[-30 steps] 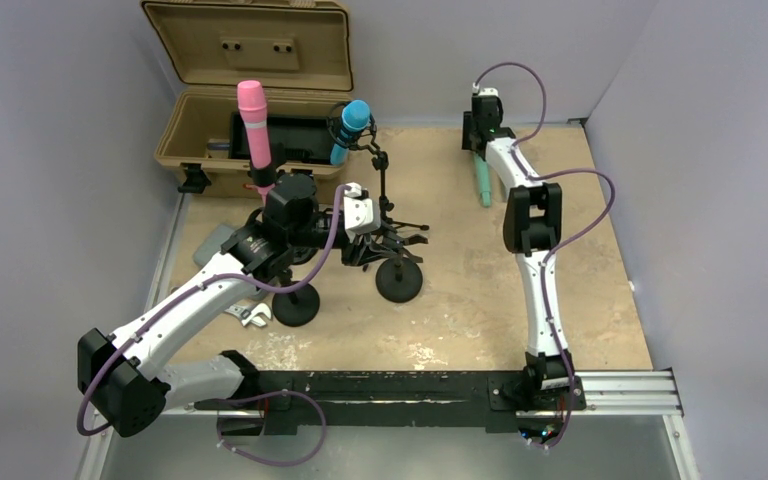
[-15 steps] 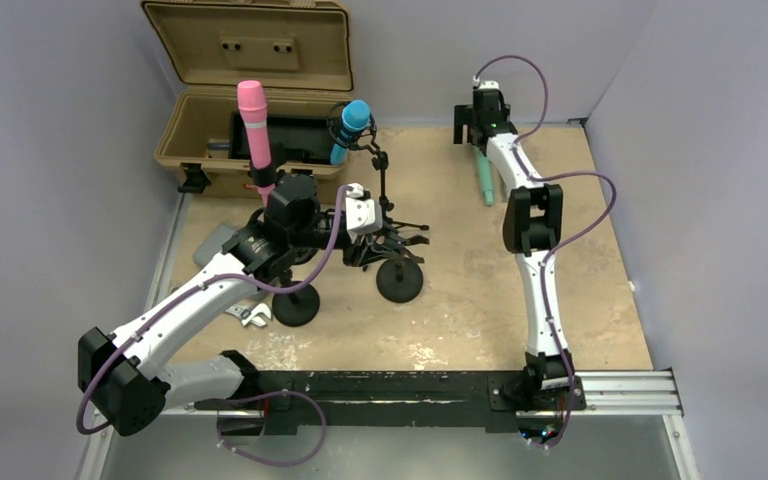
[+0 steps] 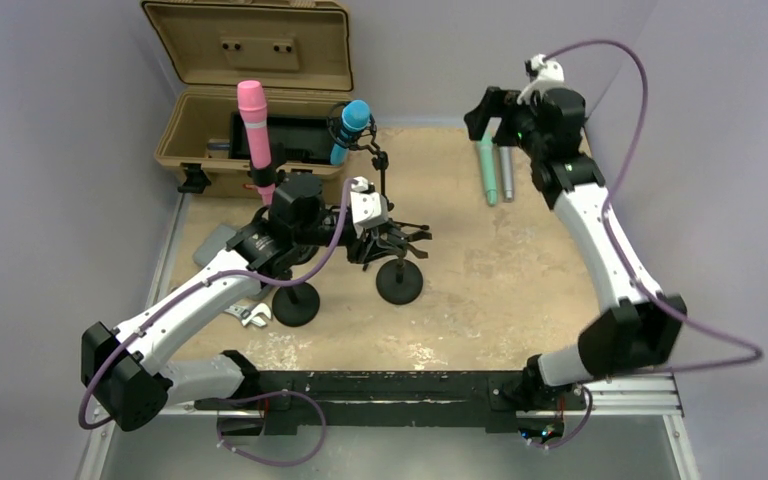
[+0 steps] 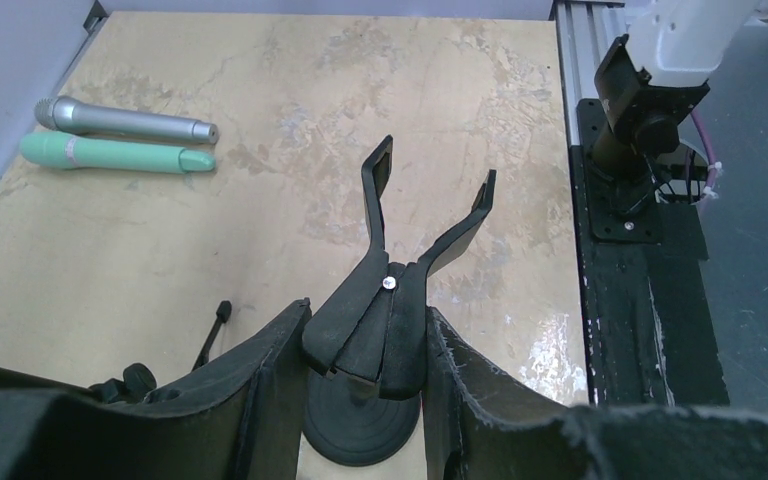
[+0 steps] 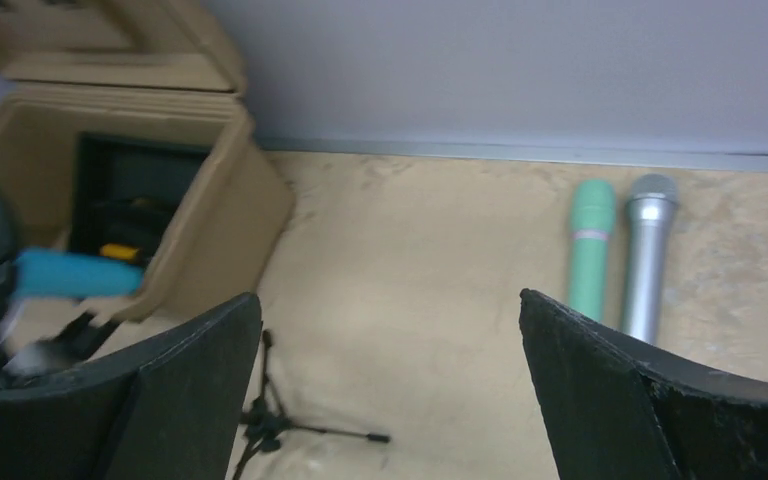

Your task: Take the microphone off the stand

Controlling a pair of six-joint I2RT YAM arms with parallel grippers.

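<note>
The left pincer (image 4: 365, 315) is clamping the empty clip (image 4: 390, 290) of a short stand (image 3: 400, 285). The right pincer (image 5: 388, 298) is hovering with its jaws wide apart near a green microphone (image 5: 590, 250) and a silver microphone (image 5: 650, 255) lying on the counter (image 3: 480, 290). A blue microphone (image 3: 352, 125) and a pink microphone (image 3: 253, 125) are sitting mounted just beside the left arm — tugging the clamped clip is risking toppling the short stand into them.
</note>
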